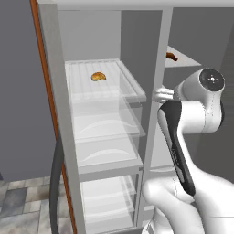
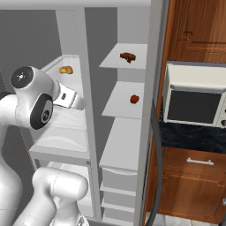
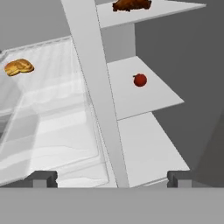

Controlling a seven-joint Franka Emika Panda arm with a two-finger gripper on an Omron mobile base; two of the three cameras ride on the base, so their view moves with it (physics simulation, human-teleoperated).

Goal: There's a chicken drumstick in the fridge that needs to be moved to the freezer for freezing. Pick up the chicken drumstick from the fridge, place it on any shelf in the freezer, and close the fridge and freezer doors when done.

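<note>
The brown chicken drumstick (image 1: 171, 56) (image 2: 128, 57) (image 3: 131, 5) lies on the top shelf of the right-hand compartment. My gripper (image 3: 111, 179) is open, its fingertips (image 3: 43, 178) wide apart with nothing between them. It hangs in front of the upright divider (image 3: 96, 87) between the two compartments, below the drumstick's shelf and well short of it. The left compartment has a wire shelf (image 1: 87, 91) and clear drawers (image 1: 105, 123). Both doors stand open.
A golden bread roll (image 1: 98, 77) (image 2: 66, 69) (image 3: 19, 67) sits on the left compartment's wire shelf. A red fruit (image 2: 134, 99) (image 3: 139, 80) rests on the shelf below the drumstick. A microwave (image 2: 196, 95) and wooden cabinets (image 2: 194, 26) stand to the right.
</note>
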